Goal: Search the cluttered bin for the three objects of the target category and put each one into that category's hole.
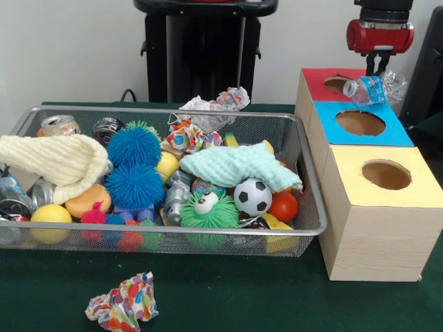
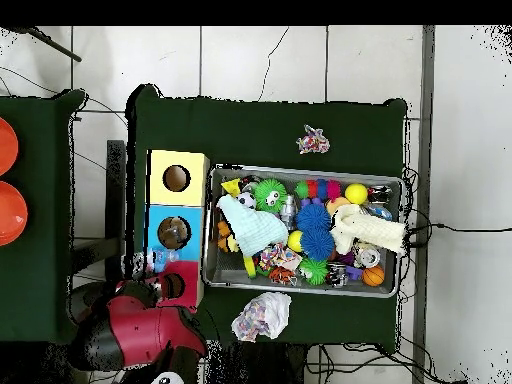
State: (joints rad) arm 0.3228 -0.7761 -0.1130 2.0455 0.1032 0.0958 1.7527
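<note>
My gripper [image 1: 377,69] hangs at the far right, shut on a crushed clear plastic bottle [image 1: 374,88] with a blue label. It holds the bottle just above the red-topped box [image 1: 318,81], at the right of its round hole [image 1: 337,84] and near the blue box's edge. In the overhead view the bottle [image 2: 152,258] shows left of the red box's hole [image 2: 172,287], by my red arm [image 2: 140,330]. The wire mesh bin [image 1: 166,111] is full of clutter. Another clear piece with blue [image 1: 10,187] lies at its left end, partly hidden.
The blue-topped box [image 1: 360,124] and the yellow-topped box [image 1: 384,176] stand in a row with the red one, right of the bin. The bin holds spiky balls [image 1: 135,166], a soccer ball [image 1: 252,196], cloths and cans. Crumpled paper [image 1: 123,304] lies before the bin, more [image 1: 214,104] behind it.
</note>
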